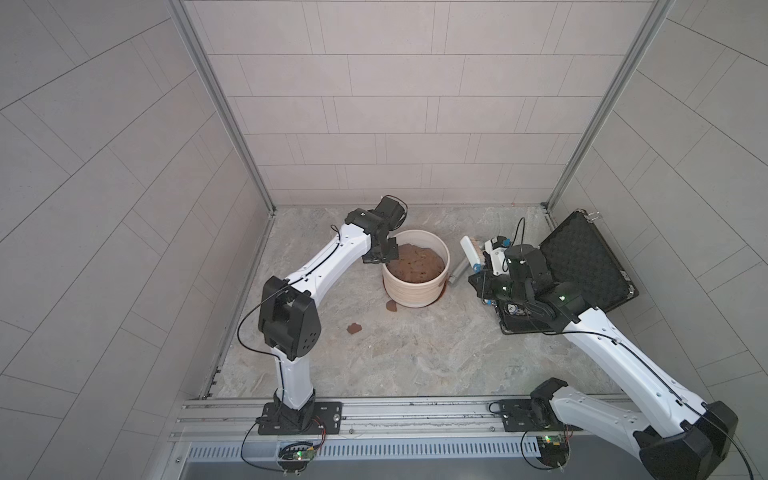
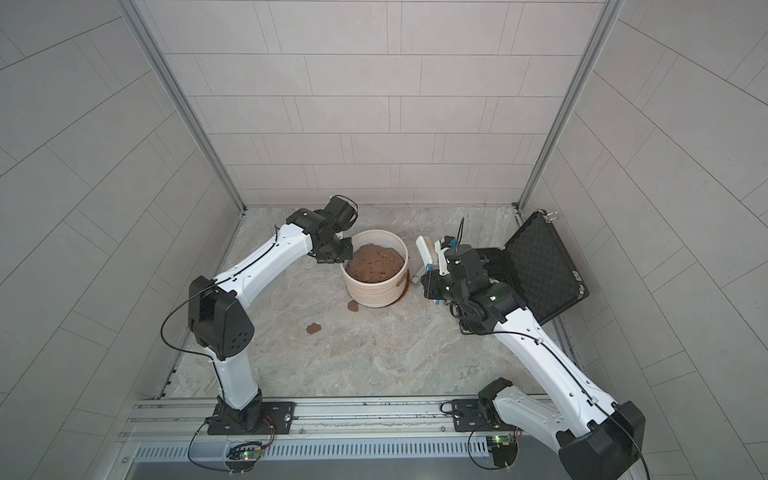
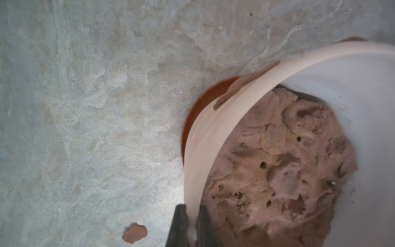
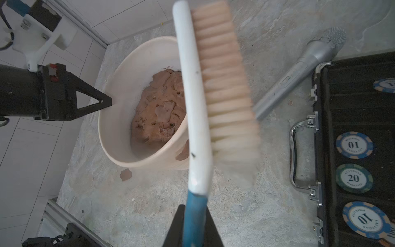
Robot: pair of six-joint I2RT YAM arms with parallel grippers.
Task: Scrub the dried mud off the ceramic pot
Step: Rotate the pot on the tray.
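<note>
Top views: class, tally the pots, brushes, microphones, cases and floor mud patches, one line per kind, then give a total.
Ceramic pot: 1
Brush: 1
Microphone: 1
Case: 1
Dried mud patches on the floor: 2
Total: 6

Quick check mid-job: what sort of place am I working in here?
Most likely a mock-up robot test cell: tiled wall panels in aluminium posts, a stone-look floor, and a metal mounting rail along the front.
</note>
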